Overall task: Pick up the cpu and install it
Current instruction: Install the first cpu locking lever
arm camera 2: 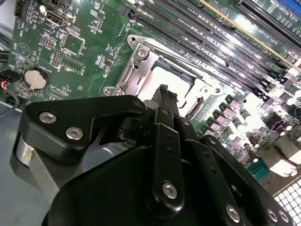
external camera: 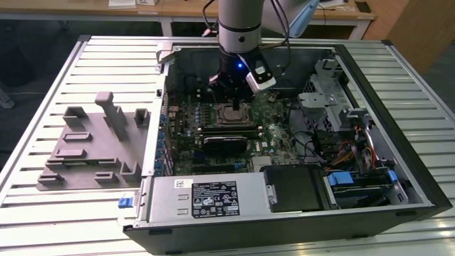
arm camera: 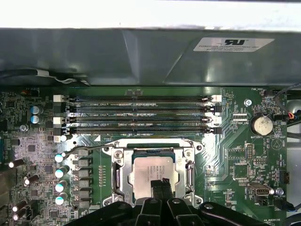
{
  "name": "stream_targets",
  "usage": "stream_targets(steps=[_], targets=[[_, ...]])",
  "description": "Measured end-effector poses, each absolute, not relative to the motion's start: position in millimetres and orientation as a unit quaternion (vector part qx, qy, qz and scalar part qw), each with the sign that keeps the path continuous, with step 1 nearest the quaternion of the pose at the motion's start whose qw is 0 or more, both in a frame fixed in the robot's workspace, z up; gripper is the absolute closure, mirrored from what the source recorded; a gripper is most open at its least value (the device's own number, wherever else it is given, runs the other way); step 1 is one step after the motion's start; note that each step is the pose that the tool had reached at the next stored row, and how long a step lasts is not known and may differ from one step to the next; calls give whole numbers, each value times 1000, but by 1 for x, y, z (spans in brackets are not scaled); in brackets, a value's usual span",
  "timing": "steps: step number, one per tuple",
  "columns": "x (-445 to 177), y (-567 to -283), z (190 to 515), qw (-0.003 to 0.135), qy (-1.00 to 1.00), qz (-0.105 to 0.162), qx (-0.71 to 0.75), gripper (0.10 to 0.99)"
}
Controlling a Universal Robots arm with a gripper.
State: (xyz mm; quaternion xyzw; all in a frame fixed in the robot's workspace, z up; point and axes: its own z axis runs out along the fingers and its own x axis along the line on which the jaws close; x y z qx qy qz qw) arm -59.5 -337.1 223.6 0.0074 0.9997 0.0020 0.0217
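Silvery cpu (arm camera: 151,175) lies flat in the socket (arm camera: 117,175) frame. The gripper (arm camera: 160,185) has its fingers pinched together, tips over the lid – contact unclear. I'd stay square, light, no side load.

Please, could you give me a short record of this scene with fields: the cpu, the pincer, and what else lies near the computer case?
cpu: lies flat inside the metal socket frame, silvery top up
pincer: shut, holding nothing, tips just over the cpu; contact cannot be told
memory slots: four long rows beside the socket frame
grey fixture: on the table, at the exterior view's left of the computer case
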Motion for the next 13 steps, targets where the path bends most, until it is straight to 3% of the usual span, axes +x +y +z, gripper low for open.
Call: stream_targets(steps=[13], targets=[[-72, -337, 224, 22, 1000, 2, 7, 980]])
